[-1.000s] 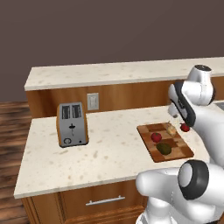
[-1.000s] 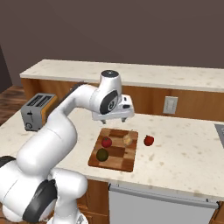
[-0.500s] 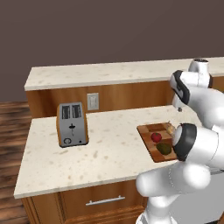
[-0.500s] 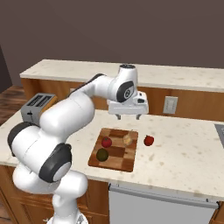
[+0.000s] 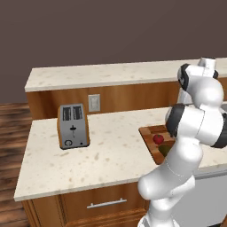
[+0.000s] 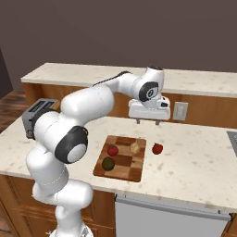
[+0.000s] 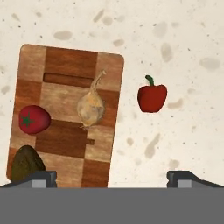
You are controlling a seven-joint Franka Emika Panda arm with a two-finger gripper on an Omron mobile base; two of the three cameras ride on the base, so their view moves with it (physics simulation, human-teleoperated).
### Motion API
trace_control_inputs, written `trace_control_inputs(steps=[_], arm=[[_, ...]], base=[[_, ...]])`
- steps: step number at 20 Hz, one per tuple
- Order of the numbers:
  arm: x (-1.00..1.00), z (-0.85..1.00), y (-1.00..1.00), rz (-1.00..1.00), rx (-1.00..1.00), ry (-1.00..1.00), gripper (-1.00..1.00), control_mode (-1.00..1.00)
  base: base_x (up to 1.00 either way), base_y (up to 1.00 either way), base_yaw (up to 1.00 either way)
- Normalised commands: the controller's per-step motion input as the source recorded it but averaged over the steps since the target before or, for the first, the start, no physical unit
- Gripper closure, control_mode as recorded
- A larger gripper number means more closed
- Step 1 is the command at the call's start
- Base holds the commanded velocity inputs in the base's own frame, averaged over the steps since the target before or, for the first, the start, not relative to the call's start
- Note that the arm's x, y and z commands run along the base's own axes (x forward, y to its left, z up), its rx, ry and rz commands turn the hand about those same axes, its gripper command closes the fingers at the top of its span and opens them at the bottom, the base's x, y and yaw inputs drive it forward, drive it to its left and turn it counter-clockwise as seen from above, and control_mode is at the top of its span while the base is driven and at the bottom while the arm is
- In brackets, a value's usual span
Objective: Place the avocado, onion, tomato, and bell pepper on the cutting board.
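Note:
The checkered wooden cutting board (image 6: 127,162) (image 7: 65,61) (image 5: 148,133) lies on the counter. On it rest the red tomato (image 6: 112,150) (image 7: 34,119) (image 5: 158,138), the tan onion (image 6: 134,148) (image 7: 90,107) and the dark green avocado (image 6: 108,163) (image 7: 26,162). The red bell pepper (image 6: 158,148) (image 7: 152,97) sits on the counter just right of the board. My gripper (image 6: 147,122) (image 7: 111,177) hangs open high above the board's far right corner, holding nothing.
A silver toaster (image 5: 73,126) (image 6: 37,113) stands at the counter's left. A wall outlet (image 6: 179,111) (image 5: 93,102) sits on the wooden backsplash under a raised ledge (image 6: 194,83). A sink edge (image 6: 232,139) shows at far right.
The arm has swung right and risen from above the board; the gripper now hovers nearer the outlet, still open. The produce has not moved.

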Motion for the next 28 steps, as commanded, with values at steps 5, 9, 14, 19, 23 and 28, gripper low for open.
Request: trace_control_inputs(steps=[5,9,14,19,23,28], arm=[[0.14,-0.29,-0.18,0.03,0.06,0.00,-1.00,-1.00],[0.20,-0.31,-0.06,0.01,0.01,0.00,-1.00,-1.00],[0.12,-0.14,-0.09,0.03,0.00,0.01,-1.00,-1.00],[0.27,-0.22,0.00,0.00,0.00,0.05,-1.00,-1.00],[0.30,-0.33,-0.02,0.00,0.00,0.03,-1.00,-1.00],[0.27,-0.33,-0.18,0.00,0.00,0.00,-1.00,-1.00]], base=[[0.00,0.00,0.00],[0.00,0.00,0.00],[0.00,0.00,0.00],[0.00,0.00,0.00],[0.00,0.00,0.00],[0.00,0.00,0.00]])
